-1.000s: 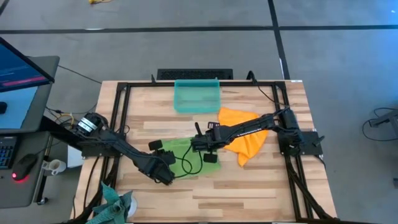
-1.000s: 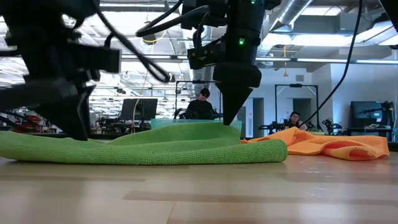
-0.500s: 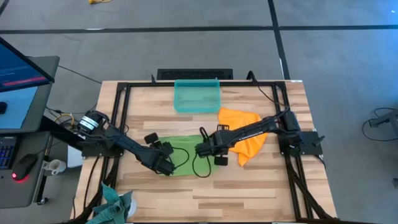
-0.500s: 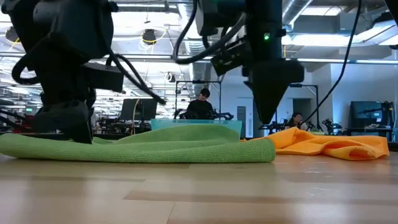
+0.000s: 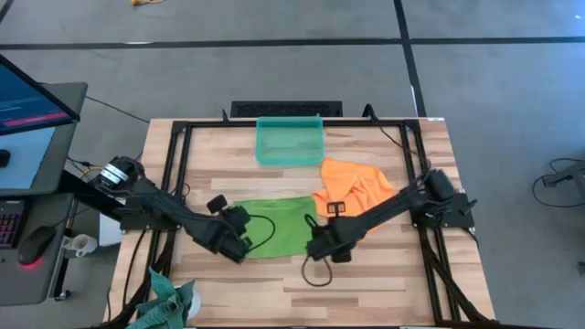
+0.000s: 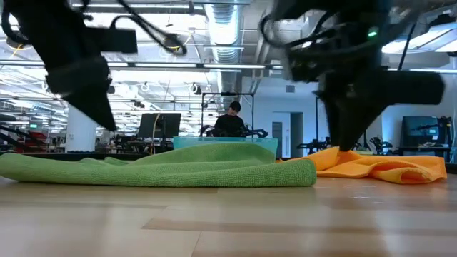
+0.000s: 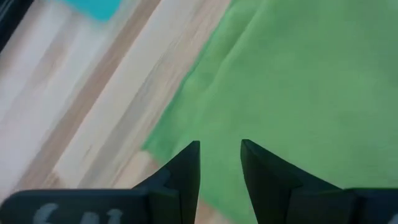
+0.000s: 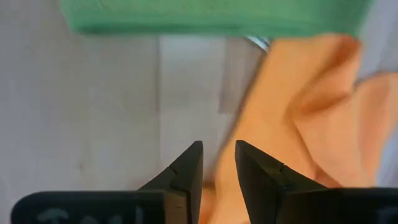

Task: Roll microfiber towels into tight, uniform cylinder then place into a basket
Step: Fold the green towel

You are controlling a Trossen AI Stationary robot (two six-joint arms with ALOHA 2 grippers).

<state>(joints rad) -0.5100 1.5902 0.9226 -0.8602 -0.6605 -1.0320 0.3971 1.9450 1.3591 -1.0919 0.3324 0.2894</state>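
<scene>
Both tools empty above a flat green towel and a rumpled orange towel

High view: green towel (image 5: 281,227) lies mid-tabletop (image 5: 366,283), orange towel (image 5: 352,187) touching beside it, basket (image 5: 290,141) at the far edge. Wrist views: left tool (image 7: 220,163) released over green; right tool (image 8: 218,165) released over the orange edge.

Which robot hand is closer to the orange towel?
The right gripper is nearer, just off the orange towel's front edge. The left gripper is farther, at the green towel's far side.
</scene>
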